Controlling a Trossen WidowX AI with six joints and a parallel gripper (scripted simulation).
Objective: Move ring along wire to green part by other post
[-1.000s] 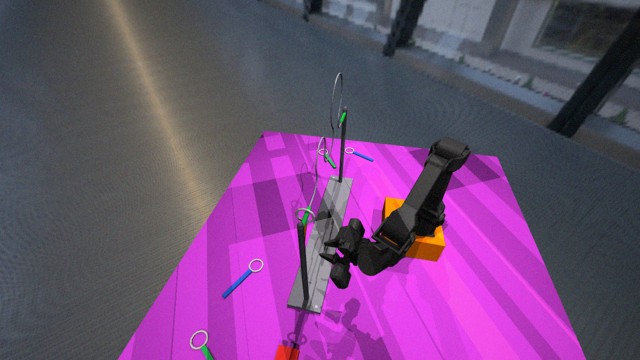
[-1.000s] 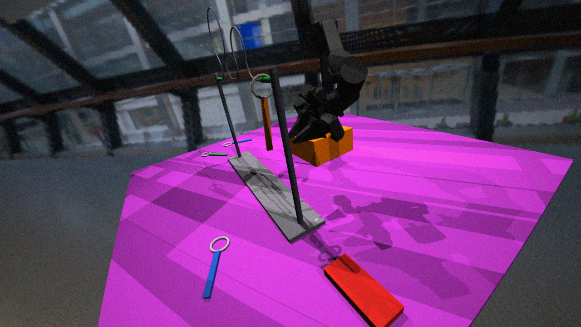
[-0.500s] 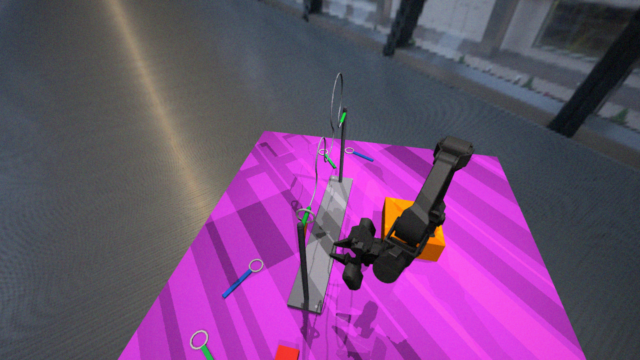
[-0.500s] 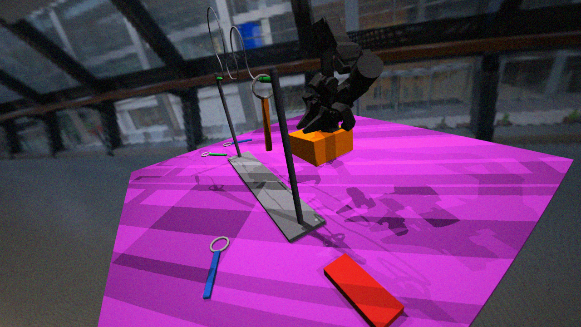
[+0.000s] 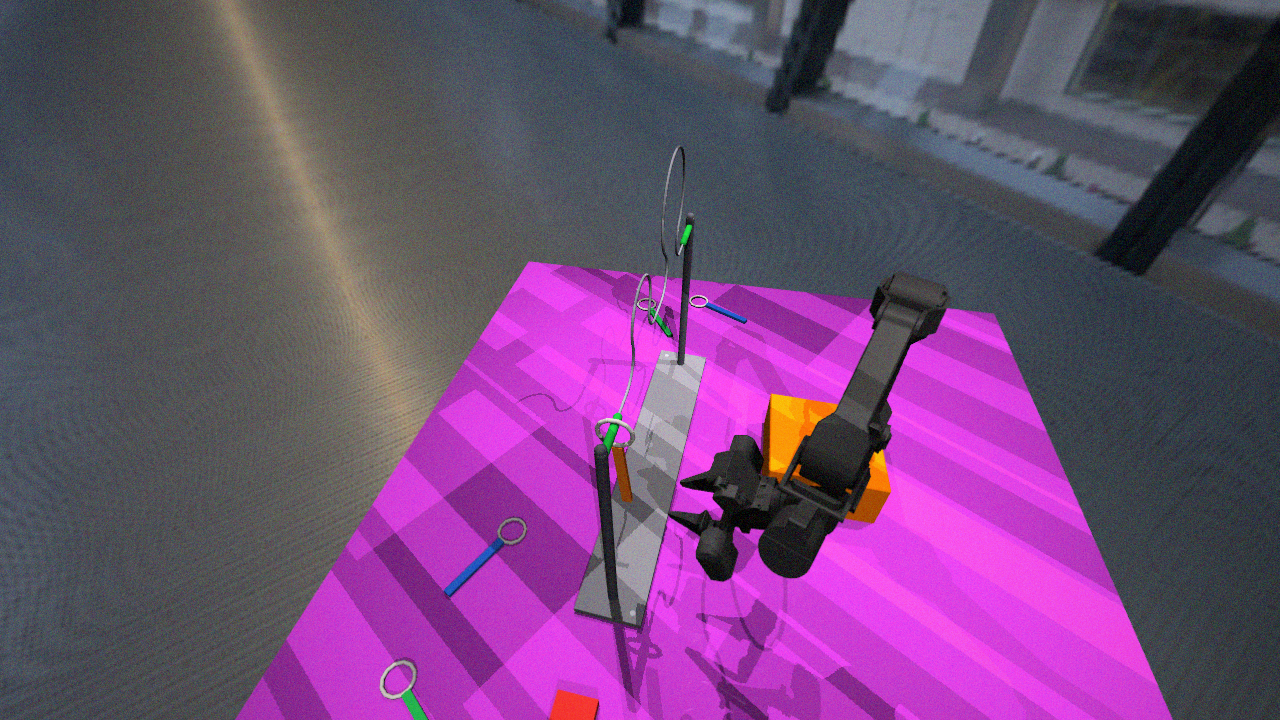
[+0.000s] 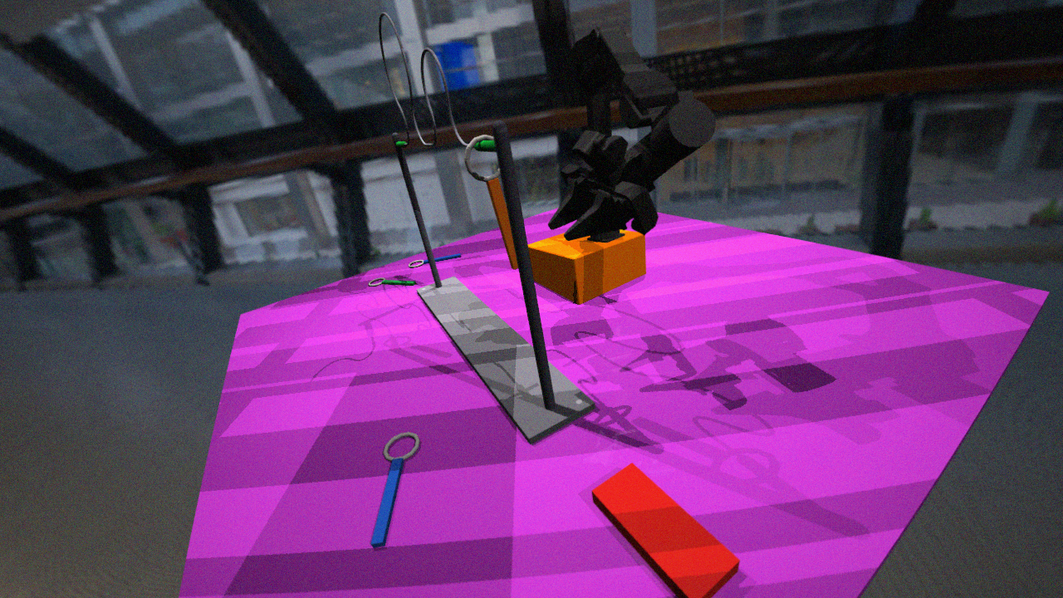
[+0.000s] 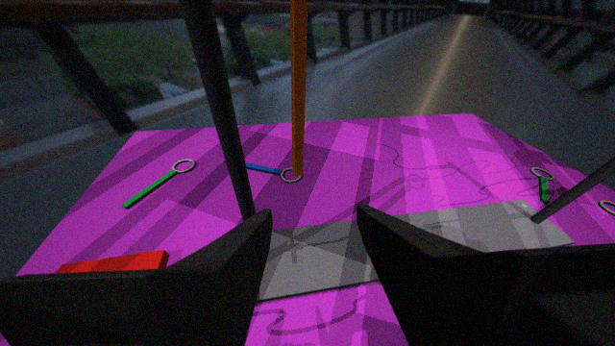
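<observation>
The pale ring (image 5: 598, 436) (image 6: 467, 157) hangs around the green wire part (image 5: 611, 438) beside the near post (image 5: 607, 528) (image 6: 526, 282) (image 7: 221, 106). Its orange handle (image 5: 623, 474) (image 6: 502, 223) (image 7: 298, 86) hangs down, nearly upright. My gripper (image 5: 676, 499) (image 6: 559, 231) (image 7: 314, 213) is open and empty, a short way from the handle on the arm's side; the handle's lower end shows above and beyond the fingertips in the wrist view. The other green part (image 5: 686, 234) (image 6: 401, 143) is by the far post (image 5: 685, 295) (image 6: 416, 215). Thin grey wire loops between them.
A grey base plate (image 5: 662, 420) (image 6: 475, 341) carries both posts. An orange block (image 5: 792, 420) (image 6: 553, 271) stands under the arm. A red block (image 5: 572, 705) (image 6: 661, 527) (image 7: 115, 261) and several blue- and green-handled rings lie on the magenta table.
</observation>
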